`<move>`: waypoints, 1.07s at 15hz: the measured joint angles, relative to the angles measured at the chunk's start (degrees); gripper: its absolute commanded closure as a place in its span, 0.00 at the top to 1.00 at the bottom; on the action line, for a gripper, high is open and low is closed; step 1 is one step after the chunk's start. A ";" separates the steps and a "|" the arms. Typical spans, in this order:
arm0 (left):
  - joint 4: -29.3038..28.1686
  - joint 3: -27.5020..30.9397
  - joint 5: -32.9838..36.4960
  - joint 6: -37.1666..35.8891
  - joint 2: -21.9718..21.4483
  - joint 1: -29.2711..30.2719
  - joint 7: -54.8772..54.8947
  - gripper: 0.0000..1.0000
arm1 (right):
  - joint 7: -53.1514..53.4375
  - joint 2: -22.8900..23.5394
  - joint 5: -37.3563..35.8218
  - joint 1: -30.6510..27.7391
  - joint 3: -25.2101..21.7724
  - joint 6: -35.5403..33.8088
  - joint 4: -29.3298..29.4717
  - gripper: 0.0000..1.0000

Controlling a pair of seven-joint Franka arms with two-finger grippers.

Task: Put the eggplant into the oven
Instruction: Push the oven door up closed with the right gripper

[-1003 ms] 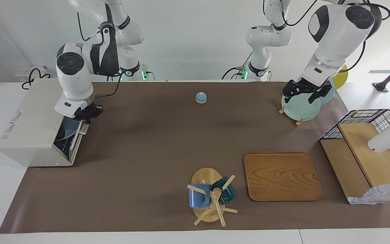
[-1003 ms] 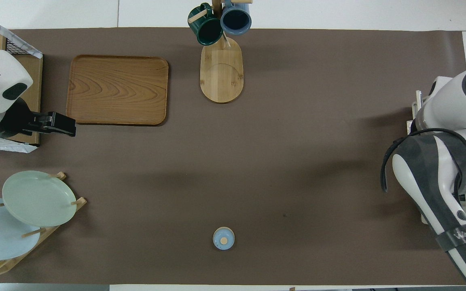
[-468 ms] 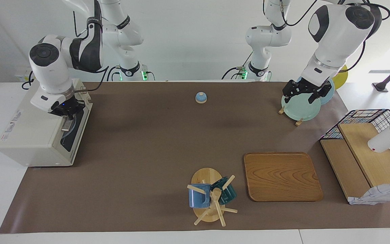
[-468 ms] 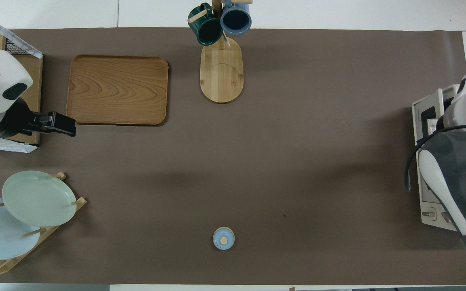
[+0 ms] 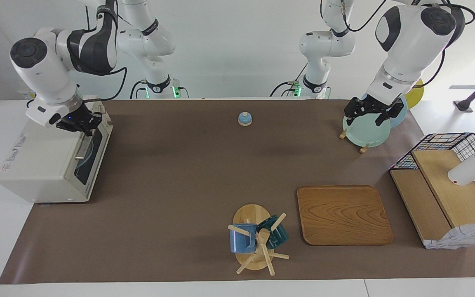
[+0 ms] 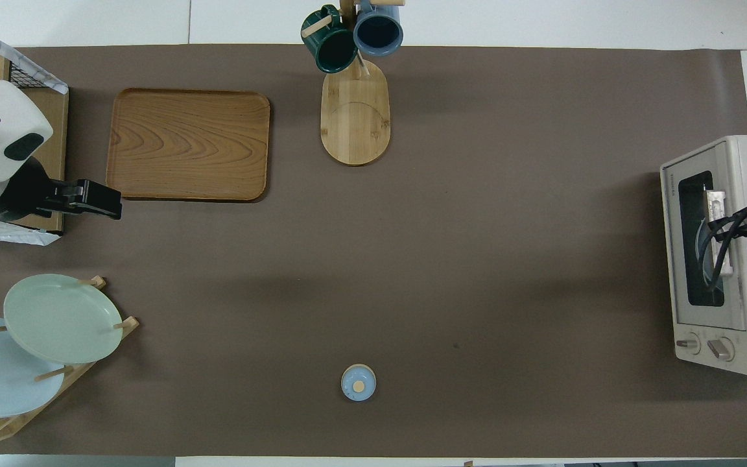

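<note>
Your oven [image 5: 48, 165] sits at the right arm's end of the table, long axis running nearer-to-farther from the robots, door [image 6: 703, 246] shut and facing the table's middle. Eggplant not visible. Right gripper [image 5: 81, 123] hangs over the oven's top front edge by the handle; can't tell its fingers. Left gripper [image 5: 372, 112] waits, spread wide, between the wooden tray and the plates [image 5: 366, 131].

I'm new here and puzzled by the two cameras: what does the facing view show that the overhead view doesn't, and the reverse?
Facing view only: the white bottle on the wooden shelf. Overhead view only: the knobs on the oven. Both show the oven, the wooden tray, the mugs, the plates and the open left hand.
</note>
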 measured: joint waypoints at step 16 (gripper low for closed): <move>0.00 0.03 0.00 0.00 0.00 0.00 0.00 1.00 | 13.12 0.00 6.89 3.39 2.00 -5.40 6.45 1.00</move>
